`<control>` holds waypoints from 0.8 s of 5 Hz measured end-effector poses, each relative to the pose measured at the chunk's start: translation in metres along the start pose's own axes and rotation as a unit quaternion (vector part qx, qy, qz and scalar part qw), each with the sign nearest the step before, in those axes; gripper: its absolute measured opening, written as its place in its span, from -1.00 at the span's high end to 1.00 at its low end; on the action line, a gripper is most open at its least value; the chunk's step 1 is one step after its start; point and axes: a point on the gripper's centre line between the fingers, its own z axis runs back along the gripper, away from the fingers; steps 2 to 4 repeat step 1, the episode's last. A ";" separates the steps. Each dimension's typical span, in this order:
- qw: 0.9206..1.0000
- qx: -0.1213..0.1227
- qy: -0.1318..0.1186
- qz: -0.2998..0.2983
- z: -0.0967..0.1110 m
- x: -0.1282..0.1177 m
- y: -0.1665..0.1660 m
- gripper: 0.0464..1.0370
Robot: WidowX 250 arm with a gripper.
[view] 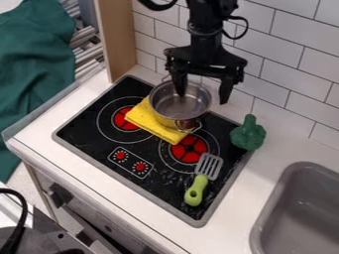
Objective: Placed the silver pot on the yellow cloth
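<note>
The black gripper point(202, 94) hangs over the back of the stove, open, with one finger inside the silver pot's mouth and the other outside, beyond its right rim. Upright and empty, the silver pot point(180, 106) stands over the back right part of the yellow cloth point(142, 118), and hides that part; whether its whole base is on the cloth I cannot tell. The cloth lies folded on the black stove top, between the two red burners and partly over them.
A green toy broccoli point(248, 134) sits at the stove's right edge. A spatula with a green handle point(196, 191) lies on the front right of the stove point(89, 131). The grey sink point(298, 213) is at the lower right, and a tiled wall point(288, 82) rises behind.
</note>
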 end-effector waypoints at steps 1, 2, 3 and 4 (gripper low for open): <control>0.999 0.012 0.015 -0.031 0.003 -0.015 -0.001 -0.93; 0.999 0.012 0.015 -0.031 0.003 -0.015 -0.001 -0.93; 0.999 0.012 0.015 -0.031 0.003 -0.015 -0.001 -0.93; 0.999 0.012 0.015 -0.031 0.003 -0.015 -0.001 -0.93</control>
